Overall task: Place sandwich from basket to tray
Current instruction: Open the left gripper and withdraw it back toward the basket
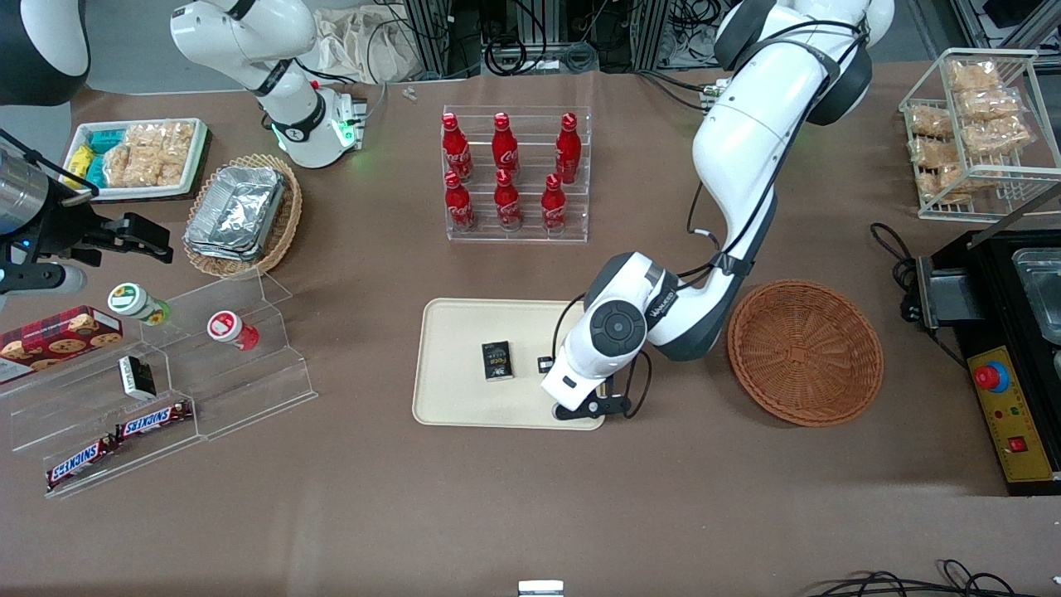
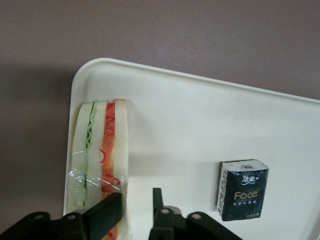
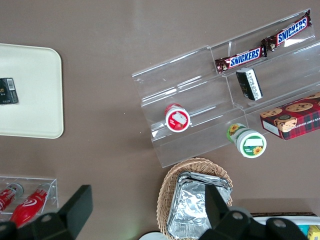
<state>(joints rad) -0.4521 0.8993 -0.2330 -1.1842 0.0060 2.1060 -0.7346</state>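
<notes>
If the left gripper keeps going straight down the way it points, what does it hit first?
Most likely the triangular white-bread sandwich lying on the cream-beige rectangular tray: one finger of the left gripper overlaps its edge, jaws open. The height above it is unclear.

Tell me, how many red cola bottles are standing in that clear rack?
6 red cola bottles, in the clear rack: three on the upper step, three on the lower step. None looks hidden.

A brown-covered table [image 1: 663, 514] fills the scene, cables [image 1: 530, 46] and metal frames along its farthest edge.
</notes>
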